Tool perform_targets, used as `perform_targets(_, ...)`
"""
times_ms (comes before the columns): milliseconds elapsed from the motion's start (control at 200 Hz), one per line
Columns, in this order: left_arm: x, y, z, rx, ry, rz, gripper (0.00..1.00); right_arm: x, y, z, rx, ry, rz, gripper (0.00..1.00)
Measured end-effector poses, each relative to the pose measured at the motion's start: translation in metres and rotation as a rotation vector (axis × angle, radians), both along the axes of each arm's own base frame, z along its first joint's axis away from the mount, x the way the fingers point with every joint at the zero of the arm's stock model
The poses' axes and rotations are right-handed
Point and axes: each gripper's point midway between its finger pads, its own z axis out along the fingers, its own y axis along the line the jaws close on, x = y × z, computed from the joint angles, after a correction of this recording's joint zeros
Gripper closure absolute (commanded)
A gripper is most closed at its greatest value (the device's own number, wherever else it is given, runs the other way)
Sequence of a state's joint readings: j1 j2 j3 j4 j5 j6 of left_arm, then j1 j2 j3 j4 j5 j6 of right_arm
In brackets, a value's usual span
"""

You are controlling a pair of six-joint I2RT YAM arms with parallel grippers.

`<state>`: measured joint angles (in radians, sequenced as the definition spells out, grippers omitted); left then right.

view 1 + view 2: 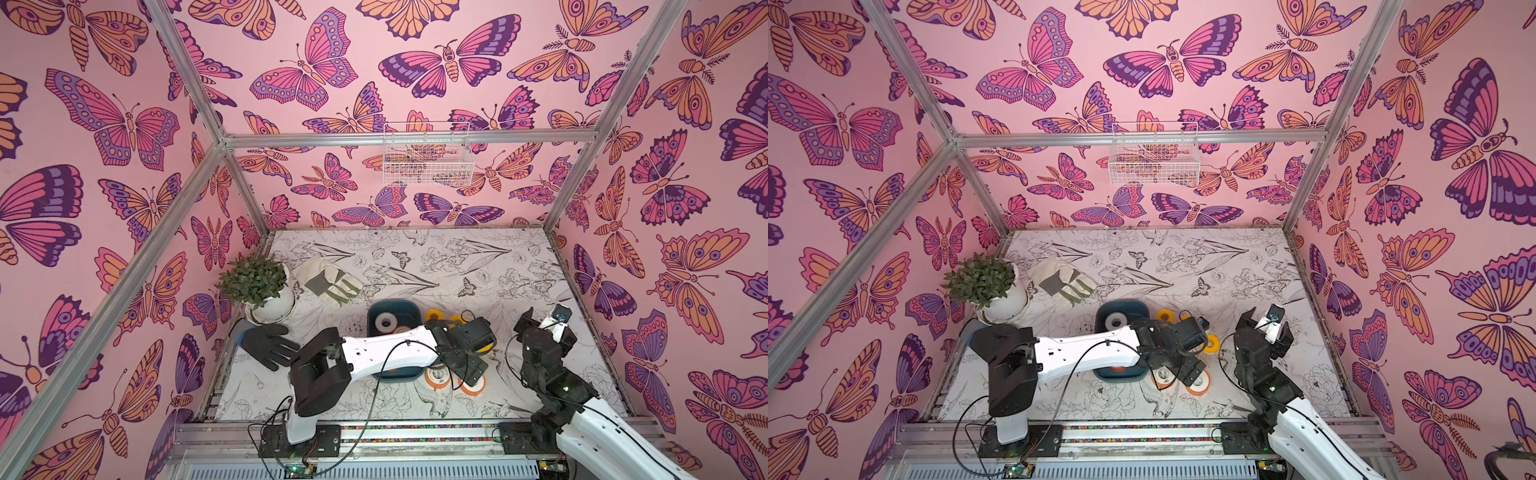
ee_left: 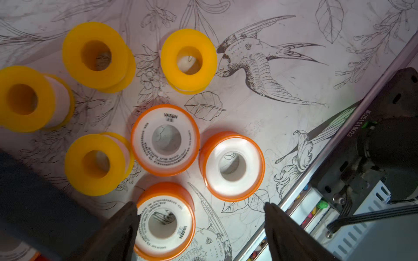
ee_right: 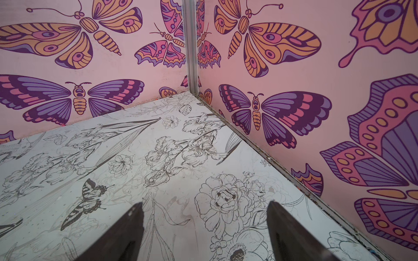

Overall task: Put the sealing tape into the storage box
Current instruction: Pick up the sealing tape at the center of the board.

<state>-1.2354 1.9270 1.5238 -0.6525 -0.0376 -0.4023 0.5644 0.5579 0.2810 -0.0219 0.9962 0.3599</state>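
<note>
Table (image 3: 113,158) bare toward the far right corner. Spools (image 2: 166,140) lie flat, holes up; box (image 1: 376,311) runs front-to-back. Left gripper (image 2: 200,204), right gripper (image 3: 204,203): spread, empty.

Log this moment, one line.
left gripper: jaws open at orange spool | right gripper: open, empty | storage box: white-faced spool inside

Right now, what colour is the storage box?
Dark teal-blue; the storage box shows best in a top view.
</note>
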Motion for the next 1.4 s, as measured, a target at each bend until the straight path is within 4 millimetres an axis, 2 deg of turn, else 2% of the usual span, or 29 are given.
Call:
perform_targets(210,-0.007,-0.014,-0.02,0.029,0.03,-0.005,0.01,-0.001,-0.001,-0.002,0.002,0.004,-0.004,0.13)
perform_targets(561,-0.021,-0.026,-0.041,0.064,0.052,-0.031,0.06,0.0,0.0,-0.004,-0.006,0.016,-0.006,0.13)
perform_targets(996,-0.026,-0.024,-0.049,0.085,0.069,-0.023,0.15,0.001,0.0,-0.01,-0.024,0.043,-0.008,0.12)
perform_targets(1397,-0.032,-0.023,-0.068,0.128,0.08,-0.029,0.13,0.002,0.001,-0.013,-0.035,0.059,-0.008,0.13)
